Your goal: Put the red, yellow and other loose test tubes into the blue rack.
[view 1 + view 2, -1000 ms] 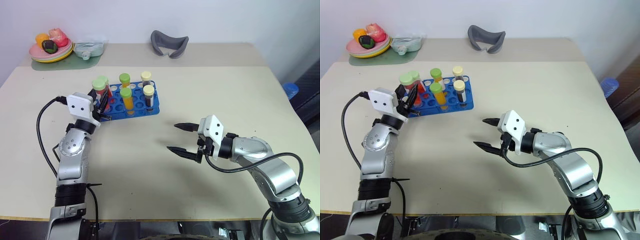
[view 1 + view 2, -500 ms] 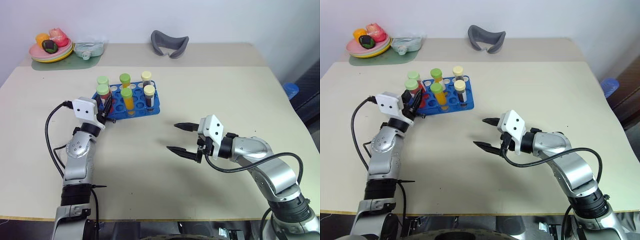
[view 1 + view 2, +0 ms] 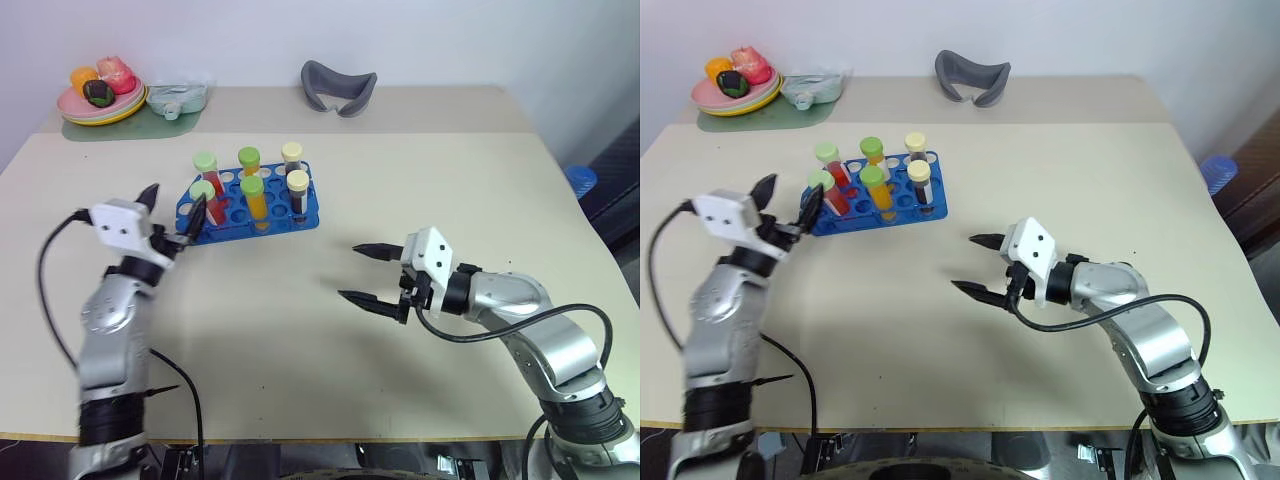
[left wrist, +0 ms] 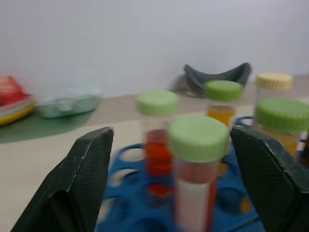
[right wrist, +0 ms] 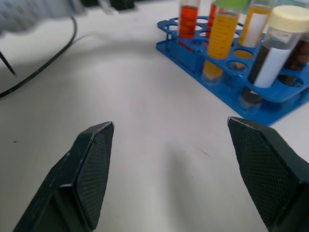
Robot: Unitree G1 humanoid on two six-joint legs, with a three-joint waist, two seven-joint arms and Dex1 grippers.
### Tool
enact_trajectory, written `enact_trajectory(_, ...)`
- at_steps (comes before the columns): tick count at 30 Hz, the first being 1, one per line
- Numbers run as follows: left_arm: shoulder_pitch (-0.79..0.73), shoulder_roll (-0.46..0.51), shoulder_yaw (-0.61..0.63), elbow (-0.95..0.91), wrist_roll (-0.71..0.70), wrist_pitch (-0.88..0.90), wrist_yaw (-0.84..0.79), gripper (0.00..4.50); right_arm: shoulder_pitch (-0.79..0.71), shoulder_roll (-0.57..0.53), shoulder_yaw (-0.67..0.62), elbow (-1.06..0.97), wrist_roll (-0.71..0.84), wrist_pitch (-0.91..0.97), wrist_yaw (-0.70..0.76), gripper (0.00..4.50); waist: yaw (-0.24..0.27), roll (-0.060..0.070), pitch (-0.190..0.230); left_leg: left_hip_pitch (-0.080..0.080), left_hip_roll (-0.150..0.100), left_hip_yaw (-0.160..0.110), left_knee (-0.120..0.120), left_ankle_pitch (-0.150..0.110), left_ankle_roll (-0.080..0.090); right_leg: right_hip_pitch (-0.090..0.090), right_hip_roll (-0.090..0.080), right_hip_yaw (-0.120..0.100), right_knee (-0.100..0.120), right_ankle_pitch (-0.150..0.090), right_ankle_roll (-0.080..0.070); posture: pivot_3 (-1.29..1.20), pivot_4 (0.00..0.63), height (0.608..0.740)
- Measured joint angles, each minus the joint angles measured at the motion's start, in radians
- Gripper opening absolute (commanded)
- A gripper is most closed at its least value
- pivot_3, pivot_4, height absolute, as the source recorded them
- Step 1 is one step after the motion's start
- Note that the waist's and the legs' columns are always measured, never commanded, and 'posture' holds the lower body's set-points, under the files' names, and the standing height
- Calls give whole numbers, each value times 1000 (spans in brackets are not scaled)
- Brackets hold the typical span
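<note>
All six capped tubes (image 3: 252,186) stand upright in the blue rack (image 3: 300,216) on the far left of the table, none lying loose — the task looks done, left gripper (image 3: 172,208) and right gripper (image 3: 364,274) both spread empty.

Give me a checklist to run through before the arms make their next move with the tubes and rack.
1. Left gripper released: ok, open, nothing between its fingers, just off the blue rack.
2. Right gripper free: ok, open over bare table, holding nothing.
3. Tubes seated: ok, six capped tubes stand in the rack, among them a red tube, a yellow tube and a dark tube.
4. Front red tube upright: cannot tell, it looks slightly tilted.
5. Loose tubes left on the table: ok, none visible.
6. Rack flat on the table: ok.
</note>
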Motion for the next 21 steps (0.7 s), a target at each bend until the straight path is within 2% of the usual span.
enact_trajectory(3,103,89,74,-74,-58,76,-43,4069,1,-36,-56,28,3,0,11,3853,0,0,0,0,0,0,-1,0,0,0,0,0,0,0,0,0,150,740)
enact_trajectory(6,292,198,185,-106,-82,125,-125,4069,35,-111,-159,79,7,-9,28,3853,0,1,0,1,0,1,-5,0,0,0,0,1,-3,0,0,0,150,740)
enact_trajectory(7,328,207,213,-103,-83,137,-138,4069,46,-128,-189,102,6,-14,32,3853,1,1,0,1,0,1,-5,0,0,0,0,1,-3,0,0,0,150,740)
enact_trajectory(10,372,209,258,-108,-106,158,-160,4069,58,-155,-243,162,-2,-45,52,3853,12,0,0,1,0,1,-4,0,0,1,0,0,-3,0,0,0,150,740)
enact_trajectory(21,381,186,260,-151,-123,178,-164,4069,101,-165,-268,283,-25,-125,88,3853,-1,1,0,2,0,1,-5,0,0,0,0,1,-3,0,0,0,150,740)
